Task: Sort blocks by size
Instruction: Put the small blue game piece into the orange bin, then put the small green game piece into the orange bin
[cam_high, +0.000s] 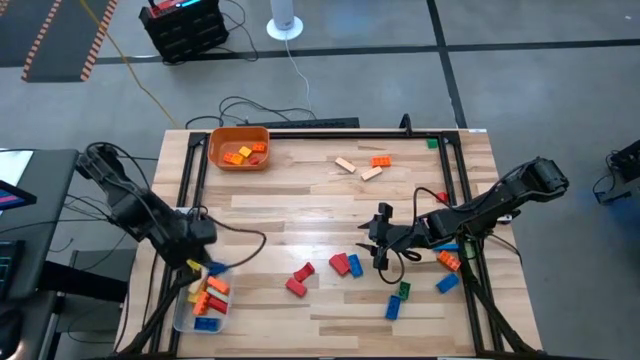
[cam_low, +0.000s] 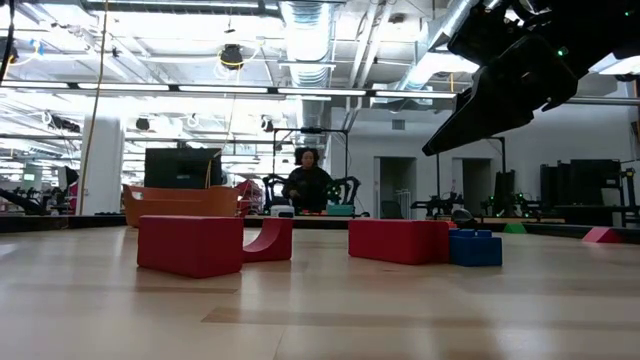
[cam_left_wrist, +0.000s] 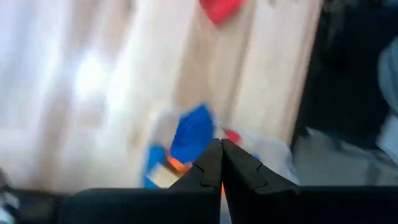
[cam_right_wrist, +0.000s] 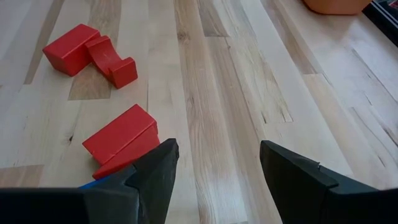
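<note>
Loose blocks lie on the wooden table: two red ones (cam_high: 299, 279), a red (cam_high: 340, 263) and blue (cam_high: 355, 266) pair, green (cam_high: 403, 290), blue (cam_high: 393, 307) and orange (cam_high: 448, 261) ones. My right gripper (cam_high: 380, 238) hovers open beside the red and blue pair. In its wrist view a red block (cam_right_wrist: 121, 140) lies just outside one finger of that gripper (cam_right_wrist: 214, 168). My left gripper (cam_high: 203, 258) is shut with nothing in it, above the clear tub (cam_high: 182, 318) holding orange, red and blue blocks. Its closed tips (cam_left_wrist: 221, 154) hang over a blue block (cam_left_wrist: 193, 134).
An orange bin (cam_high: 214, 150) with a few blocks stands at the far left. Two tan blocks (cam_high: 357, 169) and an orange one (cam_high: 380, 160) lie at the far middle. A black frame (cam_high: 455, 190) runs along the table's sides. A person (cam_low: 308, 185) sits beyond the table.
</note>
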